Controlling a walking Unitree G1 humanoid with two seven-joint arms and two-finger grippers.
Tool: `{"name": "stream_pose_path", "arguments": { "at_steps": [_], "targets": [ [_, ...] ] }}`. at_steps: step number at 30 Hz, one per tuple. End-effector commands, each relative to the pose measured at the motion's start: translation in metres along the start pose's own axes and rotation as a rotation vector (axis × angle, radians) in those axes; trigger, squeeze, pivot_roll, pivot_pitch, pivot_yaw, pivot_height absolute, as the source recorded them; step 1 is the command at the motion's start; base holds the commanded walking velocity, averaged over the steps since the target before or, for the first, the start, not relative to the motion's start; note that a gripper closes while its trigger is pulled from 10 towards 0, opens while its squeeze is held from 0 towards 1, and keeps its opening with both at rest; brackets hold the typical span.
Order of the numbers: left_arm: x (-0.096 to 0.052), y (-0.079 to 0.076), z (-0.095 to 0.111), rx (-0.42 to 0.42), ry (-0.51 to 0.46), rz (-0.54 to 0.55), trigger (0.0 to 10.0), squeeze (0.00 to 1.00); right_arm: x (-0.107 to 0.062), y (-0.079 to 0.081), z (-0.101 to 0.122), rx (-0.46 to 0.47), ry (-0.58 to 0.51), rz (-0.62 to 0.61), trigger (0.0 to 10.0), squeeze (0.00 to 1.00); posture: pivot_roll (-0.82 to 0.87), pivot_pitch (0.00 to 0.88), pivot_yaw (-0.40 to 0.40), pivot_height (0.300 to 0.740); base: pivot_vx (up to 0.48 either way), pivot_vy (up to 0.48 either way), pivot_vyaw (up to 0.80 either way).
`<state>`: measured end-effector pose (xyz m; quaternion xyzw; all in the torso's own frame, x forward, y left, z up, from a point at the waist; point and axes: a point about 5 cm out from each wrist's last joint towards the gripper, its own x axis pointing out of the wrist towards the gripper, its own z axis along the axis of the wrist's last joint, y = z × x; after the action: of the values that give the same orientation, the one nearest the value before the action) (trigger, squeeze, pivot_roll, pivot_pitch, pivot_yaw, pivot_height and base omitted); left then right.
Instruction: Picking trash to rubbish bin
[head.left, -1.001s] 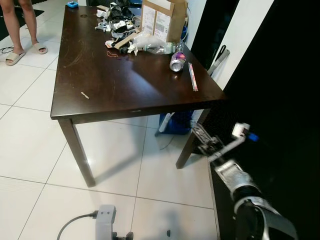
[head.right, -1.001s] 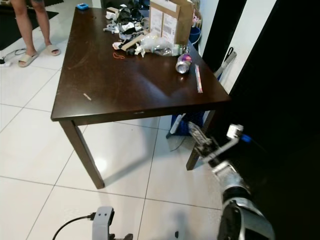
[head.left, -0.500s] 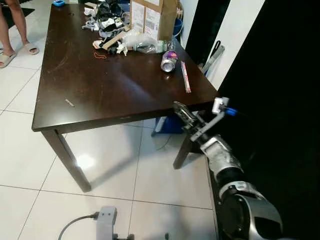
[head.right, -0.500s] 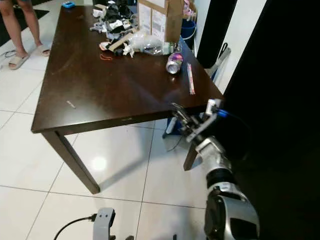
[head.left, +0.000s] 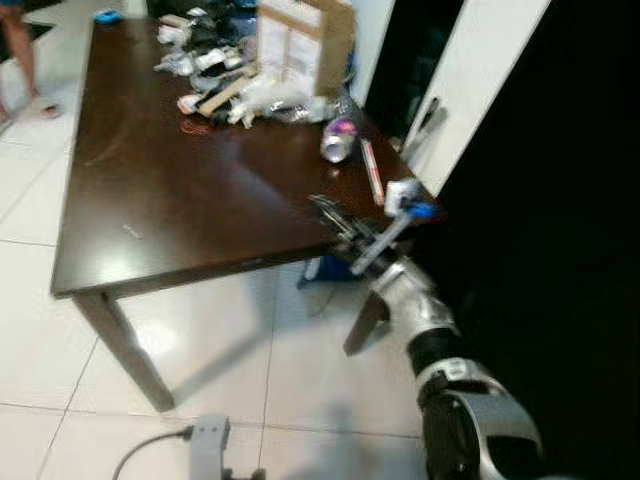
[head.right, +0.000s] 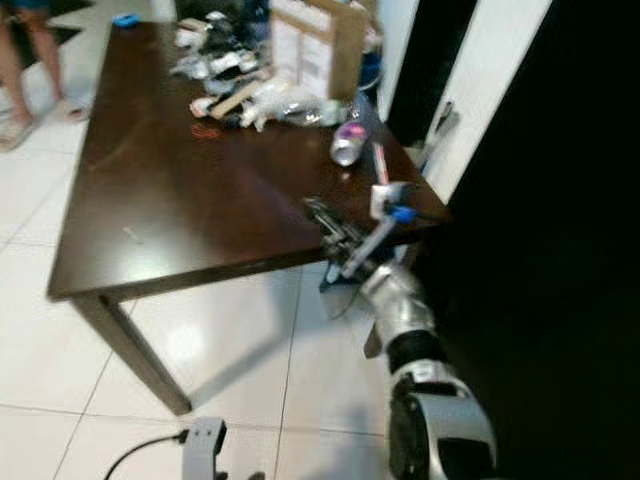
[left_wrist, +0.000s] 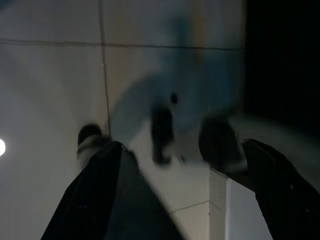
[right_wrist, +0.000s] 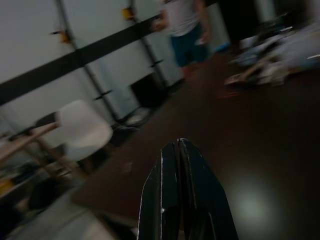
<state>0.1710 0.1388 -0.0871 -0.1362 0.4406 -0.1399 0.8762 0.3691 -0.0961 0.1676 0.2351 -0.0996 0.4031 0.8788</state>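
Reaching over the dark counter (head.left: 180, 190), your right hand (head.left: 322, 208) shows fingers pressed together, holding nothing. The crushed can (head.left: 337, 140) lies beyond it, well apart, near the cardboard box (head.left: 300, 45).
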Motion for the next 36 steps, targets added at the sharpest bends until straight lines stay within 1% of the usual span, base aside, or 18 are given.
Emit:
{"name": "stream_pose_path", "arguments": {
  "at_steps": [1, 10, 12, 16, 23, 24, 25, 26, 27, 28, 29, 30, 32, 33, 35, 36],
  "targets": [
    [0.0, -0.005, -0.009, -0.008, 0.03, -0.013, 10.0, 0.0, -0.01, -0.009, 0.006, -0.025, -0.015, -0.04, 10.0, 0.0, 0.11, 0.1, -0.098, 0.74, 0.364, 0.0, 0.0],
    [0.0, -0.005, -0.009, -0.005, 0.031, -0.016, 10.0, 0.0, -0.004, -0.002, 0.005, -0.043, -0.009, -0.02, 10.0, 0.0, 0.11, 0.101, -0.095, 0.74, 0.363, 0.0, 0.0],
    [0.0, -0.005, -0.008, -0.004, 0.03, -0.017, 10.0, 0.0, -0.001, 0.003, 0.002, -0.052, 0.005, -0.001, 10.0, 0.0, 0.11, 0.102, -0.095, 0.74, 0.364, 0.0, 0.0],
    [0.0, -0.005, -0.008, -0.004, 0.03, -0.016, 10.0, 0.0, -0.001, 0.004, 0.002, -0.055, 0.007, 0.002, 10.0, 0.0, 0.11, 0.102, -0.095, 0.74, 0.364, 0.0, 0.0],
    [0.0, -0.005, -0.008, -0.009, 0.026, -0.015, 10.0, 0.0, 0.003, 0.008, 0.002, -0.087, 0.023, 0.017, 10.0, 0.0, 0.12, 0.102, -0.097, 0.74, 0.362, 0.0, 0.0],
    [0.0, -0.005, -0.008, -0.009, 0.026, -0.016, 10.0, 0.0, 0.004, 0.009, 0.002, -0.091, 0.024, 0.016, 10.0, 0.02, 0.11, 0.102, -0.098, 0.74, 0.364, 0.0, 0.0],
    [0.0, -0.005, -0.008, -0.009, 0.026, -0.016, 10.0, 0.0, 0.004, 0.009, 0.002, -0.091, 0.024, 0.016, 10.0, 0.02, 0.11, 0.102, -0.098, 0.74, 0.364, 0.0, 0.0],
    [0.0, -0.005, -0.008, -0.009, 0.026, -0.016, 10.0, 0.0, 0.005, 0.01, 0.002, -0.1, 0.028, 0.016, 10.0, 0.17, 0.11, 0.102, -0.098, 0.74, 0.364, 0.0, 0.0],
    [0.0, -0.005, -0.008, -0.009, 0.026, -0.016, 10.0, 0.0, 0.005, 0.01, 0.002, -0.105, 0.031, 0.017, 10.0, 0.17, 0.11, 0.102, -0.098, 0.74, 0.364, 0.0, 0.0],
    [0.0, -0.005, -0.008, -0.009, 0.026, -0.016, 10.0, 0.0, 0.006, 0.011, 0.001, -0.111, 0.036, 0.02, 10.0, 0.5, 0.11, 0.103, -0.099, 0.74, 0.364, 0.0, 0.0],
    [0.0, -0.005, -0.008, -0.009, 0.026, -0.016, 10.0, 0.0, 0.006, 0.011, 0.001, -0.111, 0.036, 0.02, 10.0, 0.5, 0.11, 0.103, -0.099, 0.74, 0.364, 0.0, 0.0],
    [0.0, -0.005, -0.008, -0.01, 0.025, -0.016, 10.0, 0.0, 0.006, 0.011, 0.001, -0.117, 0.038, 0.014, 10.0, 0.93, 0.11, 0.103, -0.099, 0.74, 0.364, 0.0, 0.0],
    [0.001, -0.005, -0.008, -0.01, 0.025, -0.016, 10.0, 0.0, 0.007, 0.011, 0.002, -0.117, 0.037, 0.009, 10.0, 0.93, 0.11, 0.103, -0.099, 0.74, 0.364, 0.0, 0.0],
    [0.001, -0.005, -0.008, -0.011, 0.025, -0.016, 10.0, 0.0, 0.007, 0.011, 0.002, -0.122, 0.038, 0.003, 10.0, 1.0, 0.11, 0.103, -0.1, 0.74, 0.364, 0.0, 0.0],
    [0.001, -0.006, -0.008, -0.012, 0.025, -0.017, 10.0, 0.0, 0.006, 0.009, 0.001, -0.137, 0.048, -0.013, 10.0, 1.0, 0.11, 0.103, -0.1, 0.74, 0.364, 0.0, 0.0],
    [0.001, -0.006, -0.008, -0.013, 0.025, -0.016, 10.0, 0.0, 0.006, 0.007, 0.001, -0.156, 0.063, -0.04, 10.0, 1.0, 0.12, 0.104, -0.1, 0.74, 0.36, 0.0, 0.0]
  ]
}}
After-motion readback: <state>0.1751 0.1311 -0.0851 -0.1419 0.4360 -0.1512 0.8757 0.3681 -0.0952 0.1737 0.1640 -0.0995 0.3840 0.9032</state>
